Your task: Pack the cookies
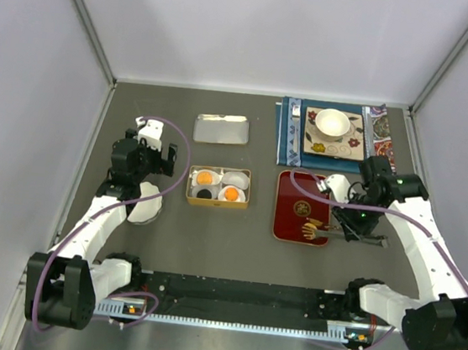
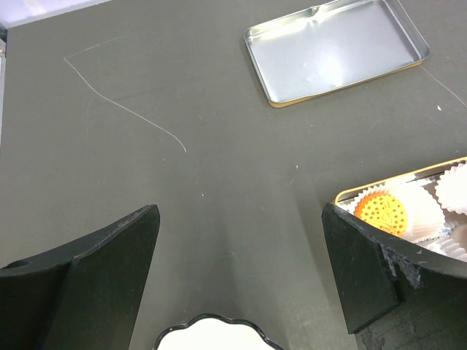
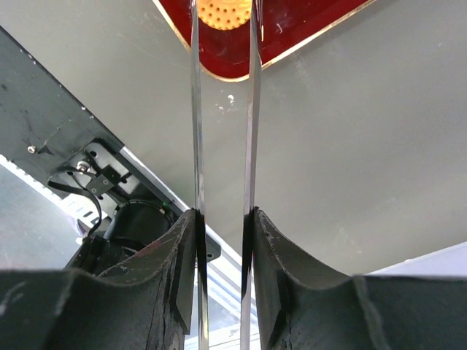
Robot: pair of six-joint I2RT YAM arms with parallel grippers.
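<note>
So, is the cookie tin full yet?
Not full. Three of the tin's four paper cups hold cookies, two orange and one dark; the far right cup is empty, and one orange cookie is at the red tray.

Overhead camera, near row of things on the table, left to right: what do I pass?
White scalloped dish → gold tin holding cookies in paper cups → red tray. The silver lid and patterned mat lie farther back, so they are left out.

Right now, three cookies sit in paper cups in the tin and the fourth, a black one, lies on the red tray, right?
Not quite. The cookie on the red tray is orange, not black; the black cookie is one of the three in the tin. The top view shows this.
</note>
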